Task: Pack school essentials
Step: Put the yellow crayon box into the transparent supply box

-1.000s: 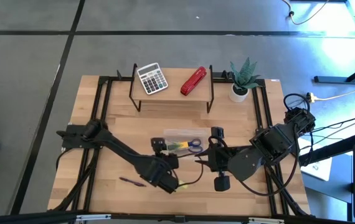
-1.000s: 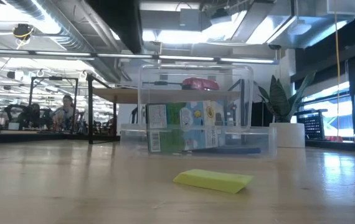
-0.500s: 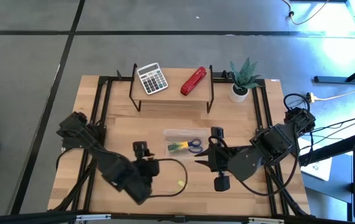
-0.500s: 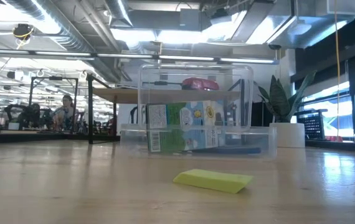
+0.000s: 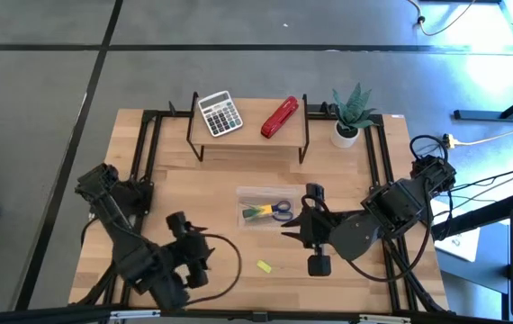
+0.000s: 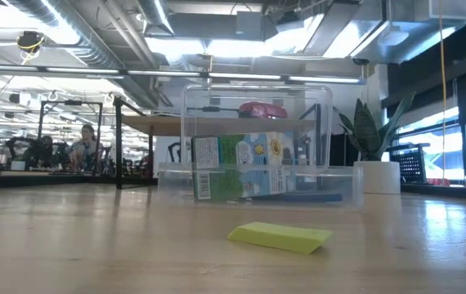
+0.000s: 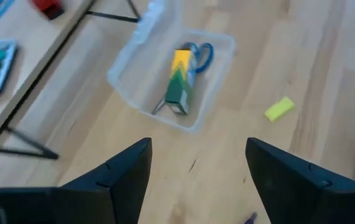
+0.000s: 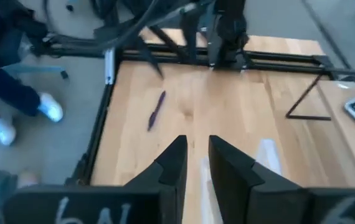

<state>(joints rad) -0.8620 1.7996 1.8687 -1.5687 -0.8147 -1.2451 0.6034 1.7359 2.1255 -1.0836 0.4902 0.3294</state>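
Grey tiled floor (image 5: 238,54), exposed ceiling ducts (image 6: 69,41), perhaps windows (image 6: 462,139) right.

high: straight down | low: table-level, close | wrists: forward | all share clear bin (image 5: 265,209)

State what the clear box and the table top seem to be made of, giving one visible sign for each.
Clear box: probably plastic, glossy; the printed carton inside shows through its walls.
Table top: likely wood, pale with a smooth, slightly shiny finish; plank lines and grain are visible.
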